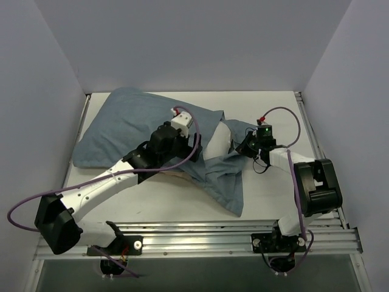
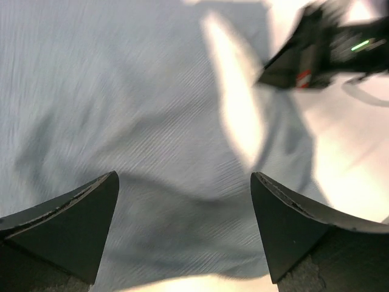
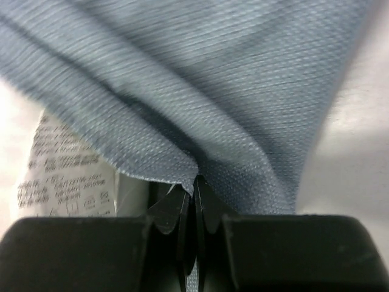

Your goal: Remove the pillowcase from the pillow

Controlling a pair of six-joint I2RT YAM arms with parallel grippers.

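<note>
From above, the silver metal rail (image 1: pixel 194 234) that holds the two arm bases is closest. The long white and black left arm (image 1: pixel 103 185) reaches from it across the white worktop (image 1: pixel 152 207). It ends over the big soft grey-blue cloth pillowcase (image 1: pixel 118 125). The pillowcase lies spread from the far left of the worktop to the middle, with one flap lying toward the rail. The plump white pillow (image 1: pixel 217 144) peeks out of the pillowcase in the middle. The white and black right arm (image 1: pixel 304 176) bends in from the right, and its tip sits at the cloth edge just beside the pillow. In the left wrist view, two dark fingers (image 2: pixel 67 225) are closest, down in the bottom corners. The left jaws are spread wide with nothing between them, above the pillowcase (image 2: pixel 140 115). A bright strip of pillow (image 2: pixel 234 103) shows through the cloth opening, and the right arm's dark tip (image 2: pixel 316 48) is at the top right. In the right wrist view, the right jaws are closest. They are pressed together, pinching a fold of the pillowcase (image 3: pixel 231 91). A small white tag with tiny print (image 3: pixel 64 176) sits just to the left of them.
</note>
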